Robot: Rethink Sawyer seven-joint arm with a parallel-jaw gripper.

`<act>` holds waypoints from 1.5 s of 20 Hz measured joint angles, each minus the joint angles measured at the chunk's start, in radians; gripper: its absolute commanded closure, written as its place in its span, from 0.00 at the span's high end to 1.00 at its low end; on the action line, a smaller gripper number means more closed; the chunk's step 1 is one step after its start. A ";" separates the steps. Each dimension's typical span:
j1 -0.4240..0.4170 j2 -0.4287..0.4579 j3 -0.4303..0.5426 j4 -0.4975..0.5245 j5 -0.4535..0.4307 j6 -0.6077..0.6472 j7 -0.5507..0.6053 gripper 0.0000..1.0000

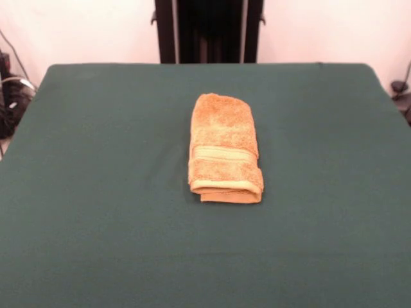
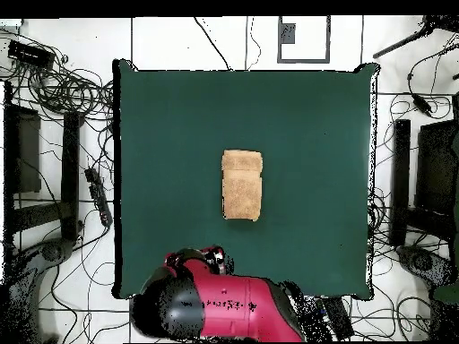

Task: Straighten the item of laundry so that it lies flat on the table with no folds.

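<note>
Towel (image 1: 225, 147) folded mid-table (image 1: 96, 212), pale band (image 1: 224, 154) near its front; gripper state indiscernible

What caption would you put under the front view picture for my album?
A folded orange-tan towel lies alone mid-way across the dark green table, waiting to be straightened.

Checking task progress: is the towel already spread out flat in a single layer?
No. In the front view the towel lies folded into a narrow stack on the table, with layered edges showing at its near end.

the towel (image 1: 225, 147) hides its folded-under layers; the arm (image 2: 224, 305) covers its own gripper.
</note>
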 measured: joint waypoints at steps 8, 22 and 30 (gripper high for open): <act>-0.052 0.100 -0.001 -0.077 -0.033 -0.003 0.000 1.00; -0.145 0.360 -0.002 -0.240 -0.035 -0.169 0.000 1.00; -0.182 0.485 0.002 -0.321 -0.035 -0.219 0.000 1.00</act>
